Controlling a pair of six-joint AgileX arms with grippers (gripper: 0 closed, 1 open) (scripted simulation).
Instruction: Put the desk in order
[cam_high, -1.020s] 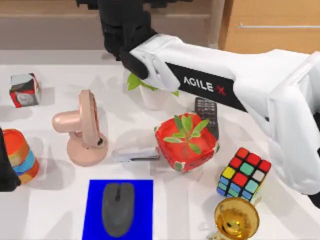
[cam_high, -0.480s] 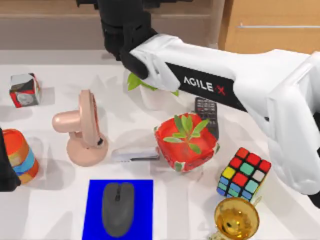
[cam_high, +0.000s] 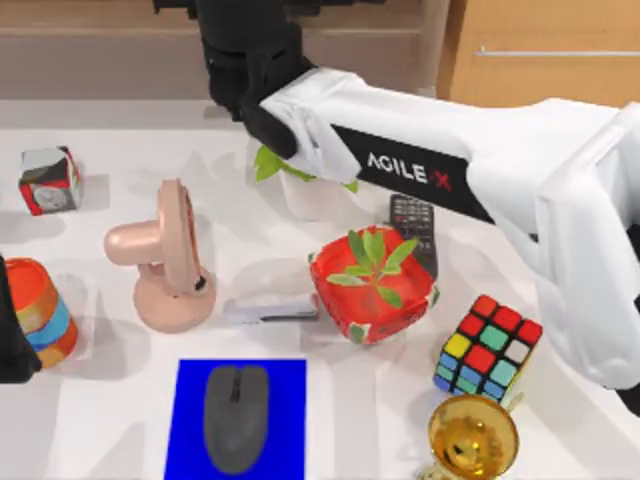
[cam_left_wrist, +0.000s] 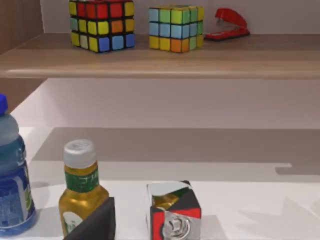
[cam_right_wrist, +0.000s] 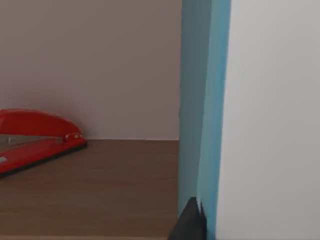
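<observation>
The white desk (cam_high: 100, 420) carries many loose items. My right arm (cam_high: 420, 170) reaches from the right across the desk to the light-wood shelf at the back, and its gripper (cam_high: 250, 40) is over the shelf. In the right wrist view a flat upright thing with a teal edge (cam_right_wrist: 202, 100) and a white face stands close in front, on the wooden shelf board (cam_right_wrist: 100, 190), with a red stapler (cam_right_wrist: 35, 137) lying beside it. My left gripper (cam_high: 10, 330) is parked at the desk's left edge.
On the desk are a pink fan (cam_high: 165, 255), striped cup (cam_high: 40, 310), small cube (cam_high: 48, 180), grey stapler (cam_high: 270, 307), red plant pot (cam_high: 372, 285), remote (cam_high: 413, 225), colour cube (cam_high: 487, 345), gold cup (cam_high: 472, 437) and a mouse (cam_high: 236, 415) on a blue mat (cam_high: 190, 400).
</observation>
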